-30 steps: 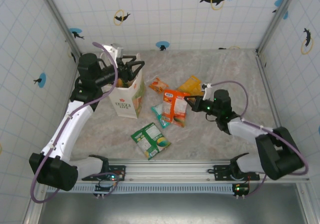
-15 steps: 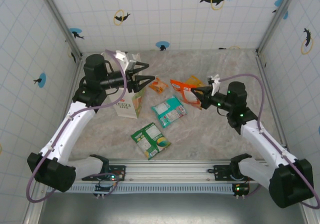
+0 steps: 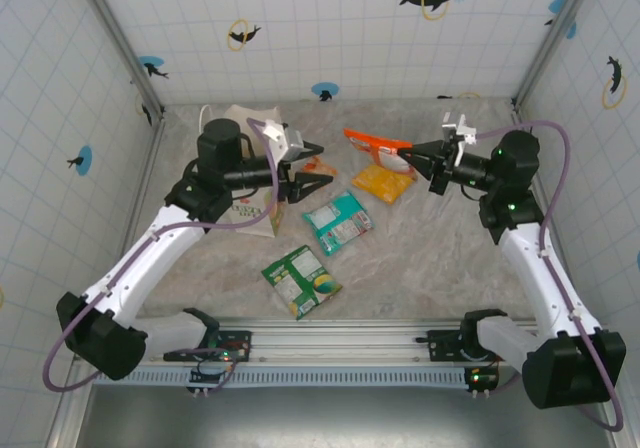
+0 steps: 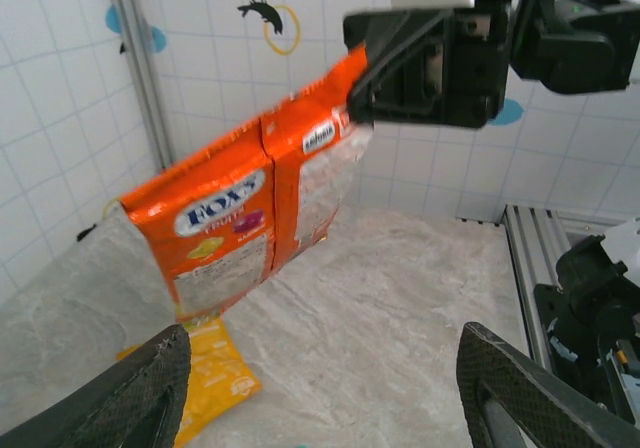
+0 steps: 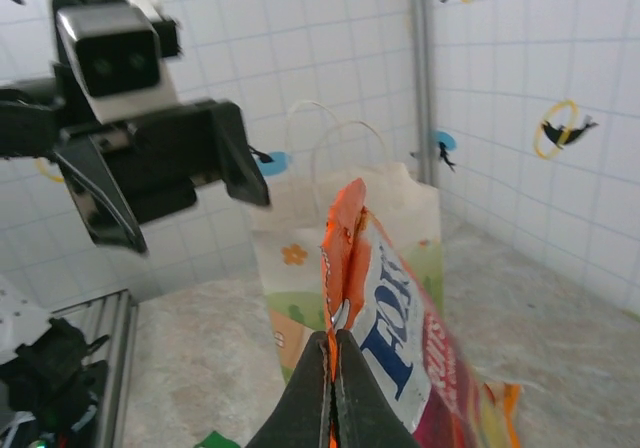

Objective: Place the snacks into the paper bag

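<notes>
Presently right hand (image 3: 412,149) pinches the orange packet (image 3: 372,143) aloft; left hand (image 3: 312,164) gapes wide. Advisable: carry it level over the paper bag (image 3: 256,211) before releasing.

left gripper (image 3: 322,165) blocks the way between orange packet (image 3: 375,145) and paper bag (image 3: 258,211).

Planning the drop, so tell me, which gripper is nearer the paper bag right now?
Left. The left gripper hangs open just beside the paper bag, on its right in the top view. The right gripper, shut on the large orange packet, is much farther off to the right.
</notes>
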{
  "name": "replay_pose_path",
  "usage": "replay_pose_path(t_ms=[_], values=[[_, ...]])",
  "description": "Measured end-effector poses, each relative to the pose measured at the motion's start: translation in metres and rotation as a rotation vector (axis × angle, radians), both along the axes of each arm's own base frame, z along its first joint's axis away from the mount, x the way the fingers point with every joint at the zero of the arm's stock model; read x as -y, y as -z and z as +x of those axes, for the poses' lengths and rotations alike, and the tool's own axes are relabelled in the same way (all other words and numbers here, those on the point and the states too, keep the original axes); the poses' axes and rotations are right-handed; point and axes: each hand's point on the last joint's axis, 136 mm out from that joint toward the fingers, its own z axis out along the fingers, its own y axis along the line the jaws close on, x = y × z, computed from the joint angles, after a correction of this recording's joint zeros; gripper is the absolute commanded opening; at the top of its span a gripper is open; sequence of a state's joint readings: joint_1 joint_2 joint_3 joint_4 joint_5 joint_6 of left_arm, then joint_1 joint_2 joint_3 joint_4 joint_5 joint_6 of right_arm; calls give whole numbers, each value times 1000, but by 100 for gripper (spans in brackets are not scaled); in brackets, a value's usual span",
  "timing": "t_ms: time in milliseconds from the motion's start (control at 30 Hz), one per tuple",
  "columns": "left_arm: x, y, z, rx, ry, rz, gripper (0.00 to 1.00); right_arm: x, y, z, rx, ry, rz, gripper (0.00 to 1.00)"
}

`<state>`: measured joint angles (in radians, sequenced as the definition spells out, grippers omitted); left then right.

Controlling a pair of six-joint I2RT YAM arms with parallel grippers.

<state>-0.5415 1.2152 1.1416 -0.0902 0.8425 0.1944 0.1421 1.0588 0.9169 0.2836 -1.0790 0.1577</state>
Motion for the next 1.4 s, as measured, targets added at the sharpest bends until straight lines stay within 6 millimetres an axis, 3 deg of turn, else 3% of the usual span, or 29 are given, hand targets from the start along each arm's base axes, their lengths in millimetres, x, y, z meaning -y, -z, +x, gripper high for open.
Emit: replay_pose_path(t_ms=[200, 333, 633, 767, 1000, 1100, 1400], values=[[6, 26, 12, -32, -50, 10, 73, -5, -22, -13, 48, -103, 7, 0], [11, 28, 17, -22, -44, -3, 70, -6, -37, -22, 75, -145, 16, 0], [36, 37, 0, -37, 116, -19, 64, -9, -44, -28, 79, -173, 28, 0], [44, 31, -5, -27, 170, -38, 58, -11, -44, -30, 76, -181, 30, 0], [48, 17, -9, 15, 198, -82, 63, -13, -46, -31, 85, -186, 32, 0], [48, 15, -10, 13, 199, -89, 57, -14, -47, -31, 93, -185, 33, 0], [51, 14, -12, -35, 234, -105, 19, -17, -42, -28, 99, -169, 38, 0]])
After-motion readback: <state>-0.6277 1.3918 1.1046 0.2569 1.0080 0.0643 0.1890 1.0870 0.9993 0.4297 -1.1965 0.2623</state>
